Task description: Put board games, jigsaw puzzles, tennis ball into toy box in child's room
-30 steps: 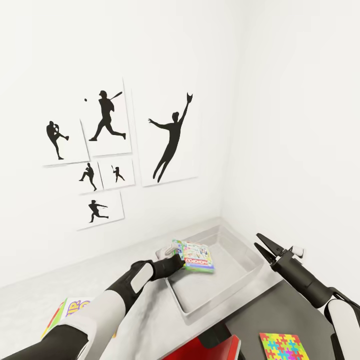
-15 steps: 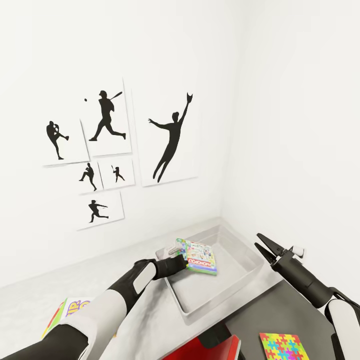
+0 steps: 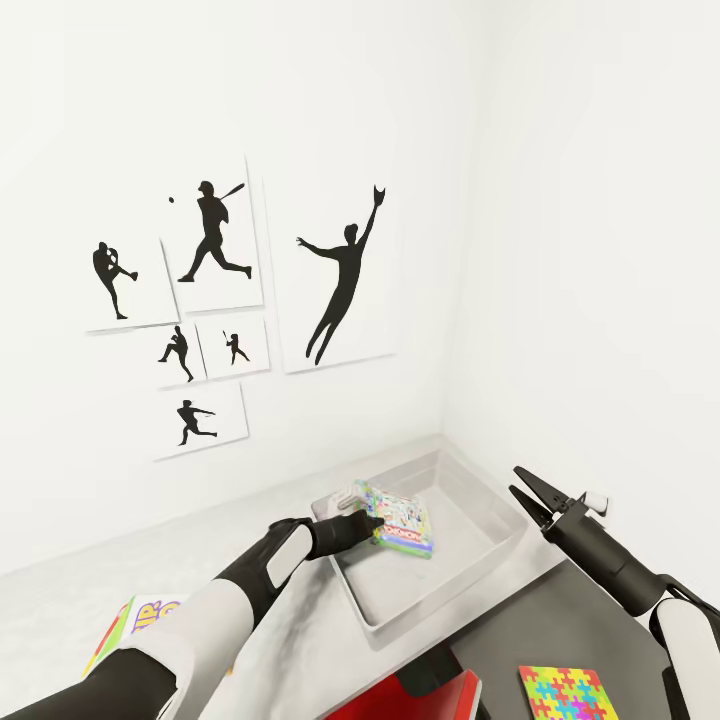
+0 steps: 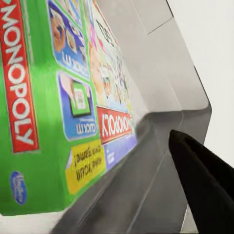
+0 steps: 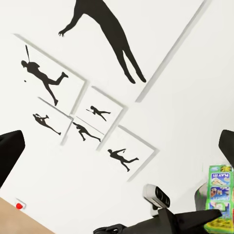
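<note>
White walls meet in a corner behind the table (image 3: 80, 600), and black silhouette pictures (image 3: 215, 245) of ball players hang above the left arm. At the table's far end by the corner sits the toy box (image 3: 495, 555), a shallow grey bin.

Over its near-left part, the left gripper (image 3: 372, 522) has opened and let go of the Monopoly box (image 3: 400, 518), a gap between the visible finger and the box. The box is tilted, its far end dipping beyond the fingertips towards the bin floor; whether it touches cannot be told. In the left wrist view the green box (image 4: 58, 107) looms right beside one dark finger (image 4: 204, 185), with the grey bin wall (image 4: 161, 63) past it.

The right gripper (image 3: 524, 492) hovers just outside the bin's right wall, its two pointed fingers spread, nothing between them. Its wrist view shows both dark fingertips (image 5: 9, 156) wide apart against the picture wall.

Back along the left arm, near its elbow, the Skip-Bo box (image 3: 130, 625) lies flat on the table. Below the right forearm, a puzzle (image 3: 560, 692) lies on a darker grey surface (image 3: 580, 630).
</note>
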Robot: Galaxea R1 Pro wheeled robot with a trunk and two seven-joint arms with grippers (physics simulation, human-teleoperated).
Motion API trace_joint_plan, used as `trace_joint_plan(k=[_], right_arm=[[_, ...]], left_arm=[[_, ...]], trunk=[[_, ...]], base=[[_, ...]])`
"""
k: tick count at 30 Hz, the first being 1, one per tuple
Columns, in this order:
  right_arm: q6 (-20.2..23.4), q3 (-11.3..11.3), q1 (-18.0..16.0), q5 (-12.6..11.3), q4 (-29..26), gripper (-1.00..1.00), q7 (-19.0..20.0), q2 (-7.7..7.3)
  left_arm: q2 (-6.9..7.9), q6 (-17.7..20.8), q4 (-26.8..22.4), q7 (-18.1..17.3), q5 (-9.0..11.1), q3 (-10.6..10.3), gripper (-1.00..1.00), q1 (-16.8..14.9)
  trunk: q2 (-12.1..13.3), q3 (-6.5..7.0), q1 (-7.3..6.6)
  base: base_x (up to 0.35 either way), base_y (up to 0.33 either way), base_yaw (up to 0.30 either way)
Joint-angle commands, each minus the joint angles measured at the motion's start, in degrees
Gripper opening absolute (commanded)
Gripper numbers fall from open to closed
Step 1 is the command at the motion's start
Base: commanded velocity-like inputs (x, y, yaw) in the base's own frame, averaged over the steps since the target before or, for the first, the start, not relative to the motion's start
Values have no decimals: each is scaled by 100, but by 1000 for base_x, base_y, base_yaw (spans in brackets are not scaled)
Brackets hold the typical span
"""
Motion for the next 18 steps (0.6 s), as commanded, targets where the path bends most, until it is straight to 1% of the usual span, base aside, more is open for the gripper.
trace_joint_plan(k=[1,7,8,10,13,15,18], right_arm=[[34,-8,-4,-4,1,100,14,0],[33,-8,-4,-6,1,100,14,0],[32,-8,-4,-4,1,100,14,0],[32,-8,-4,-5,1,100,14,0],[31,-8,-1,-2,1,100,14,0],[32,-8,-2,-4,1,100,14,0],[33,-8,-3,-4,1,100,14,0]], left_arm=[[0,18,2,-8,15,-5,100,-4],[0,82,2,-7,34,-7,100,-5],[0,136,2,-7,152,-10,100,-5],[0,206,2,-8,469,-13,100,-5],[0,265,-6,-11,710,-32,100,-5],[0,371,-51,-21,785,-48,100,-5],[0,697,-329,-34,845,-62,100,-5]], trunk=[[-7,-5,3],[-7,-5,3],[-7,-5,3],[-7,-5,3],[-7,-5,3],[-7,-5,3],[-7,-5,3]], base=[[0,0,0],[0,0,0],[0,0,0],[0,0,0],[0,0,0],[0,0,0],[0,0,0]])
